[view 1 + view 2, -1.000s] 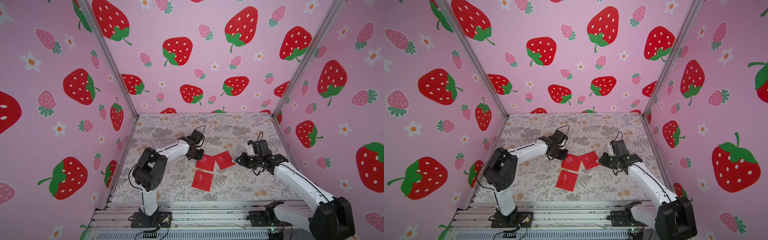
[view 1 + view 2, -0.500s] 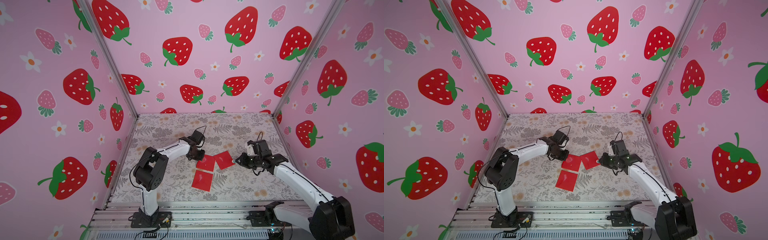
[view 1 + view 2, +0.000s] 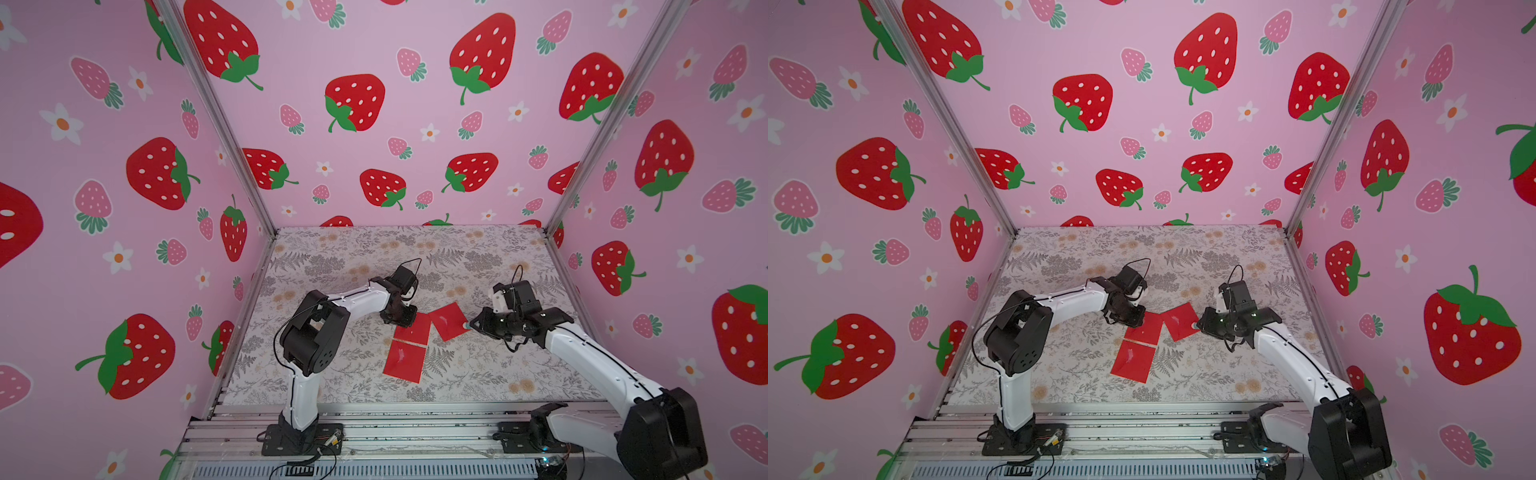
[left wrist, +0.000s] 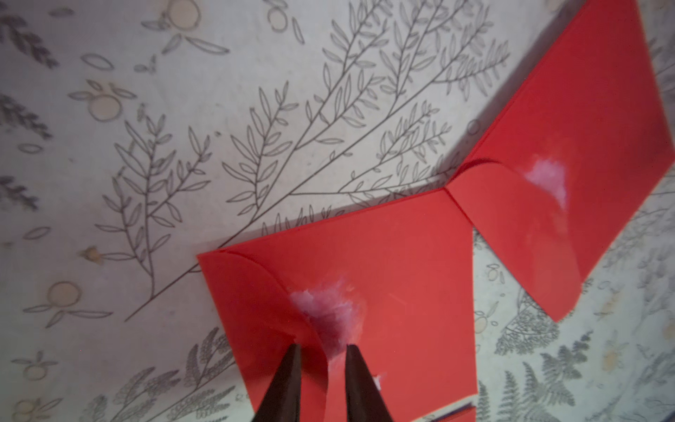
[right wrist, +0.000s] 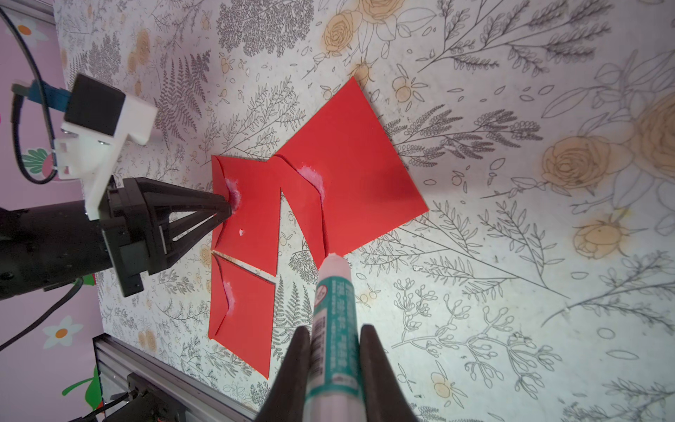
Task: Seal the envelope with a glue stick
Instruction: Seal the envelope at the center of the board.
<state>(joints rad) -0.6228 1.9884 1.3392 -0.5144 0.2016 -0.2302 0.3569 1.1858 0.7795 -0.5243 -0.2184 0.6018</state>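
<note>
Paper lies under the left gripper point(image 4: 323, 349), whose fingers stand narrowly apart astride the curled flap point(image 4: 255, 303) of one red envelope point(image 4: 394, 263); we judge it thin, limp, easily creased. The right gripper point(image 5: 336, 330) clamps the glue stick point(image 5: 332, 292) mid-barrel, tip at a second envelope point(image 5: 358, 175): light, rigid, slick, we think, so that hold suits. Its base is cut off; tip contact we cannot tell.

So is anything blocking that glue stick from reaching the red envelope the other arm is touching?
Nothing upright stands between them. The glue stick, held in the right fingers, has its tip at the edge of a tilted envelope lying flat in between. The left fingers sit at the middle envelope's flap tip.
</note>
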